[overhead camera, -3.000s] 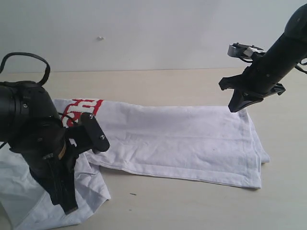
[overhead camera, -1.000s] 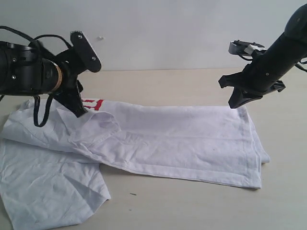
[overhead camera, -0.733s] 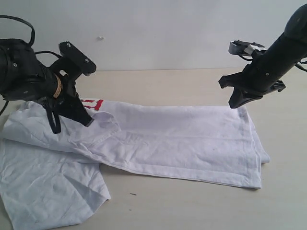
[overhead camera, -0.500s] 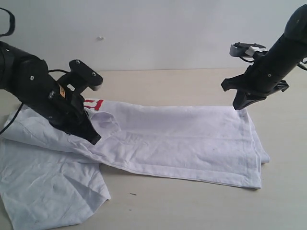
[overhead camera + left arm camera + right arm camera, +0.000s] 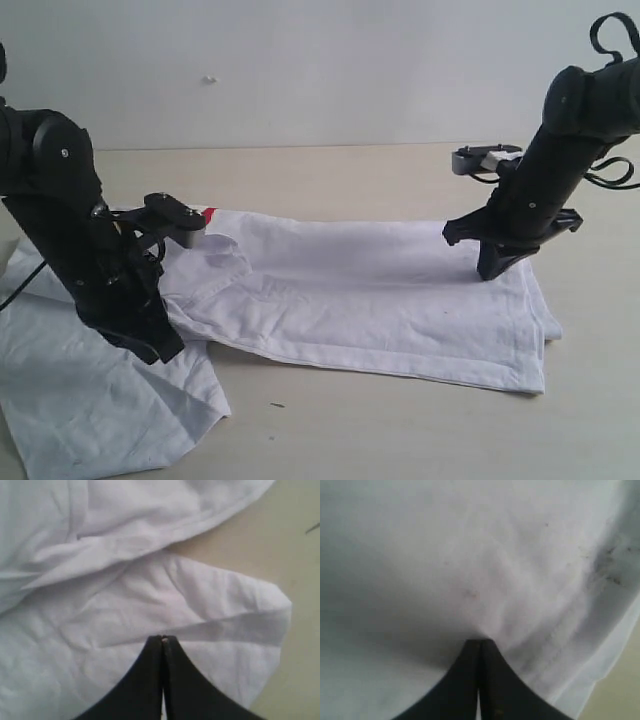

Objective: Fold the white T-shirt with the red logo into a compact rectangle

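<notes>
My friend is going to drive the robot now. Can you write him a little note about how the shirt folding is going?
The left gripper has its fingers shut, tip on the loose sleeve; whether cloth is pinched is unclear.
The right gripper has its fingers shut, tip pressing on the shirt's right end.
The white T-shirt lies on the table as a long folded band; the red logo barely peeks out.
Done: the lengthwise fold.
Left: tuck the spread sleeve in, then fold the band into a compact rectangle.
</notes>
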